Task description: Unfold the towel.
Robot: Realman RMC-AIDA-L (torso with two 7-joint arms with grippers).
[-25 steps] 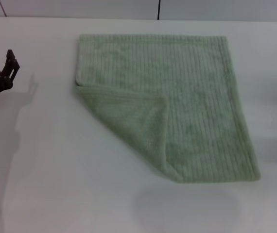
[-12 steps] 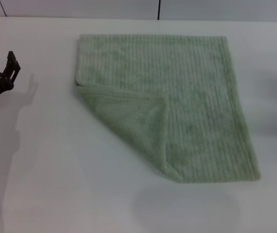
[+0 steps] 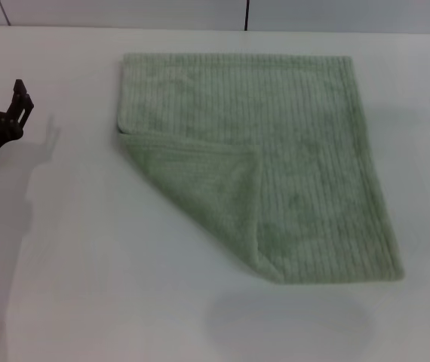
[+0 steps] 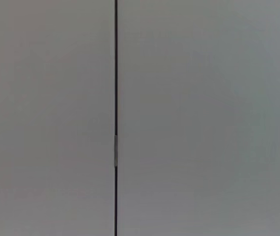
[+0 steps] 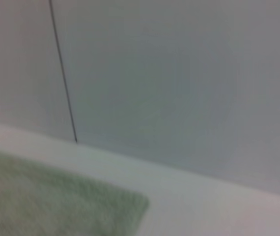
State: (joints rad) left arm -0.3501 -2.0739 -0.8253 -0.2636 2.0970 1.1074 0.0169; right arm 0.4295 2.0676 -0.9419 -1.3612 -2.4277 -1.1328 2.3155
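White table point(image 3: 87, 286), towel point(image 3: 305, 151) corner folded, right arm unseen

Head camera looks steeply down onto the towel point(image 3: 268, 158). Right wrist camera sits low beside the towel point(image 5: 56, 196), facing the wall point(image 5: 179, 73). Left wrist camera faces only wall point(image 4: 204, 118).

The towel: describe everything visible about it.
The towel is pale sage-green terry with fine ribbed stripes and a hemmed edge. It lies flat on the white table, its near-left corner folded over diagonally into a triangular flap, tip at. Nothing touches it but the table; the left gripper is off to its left.
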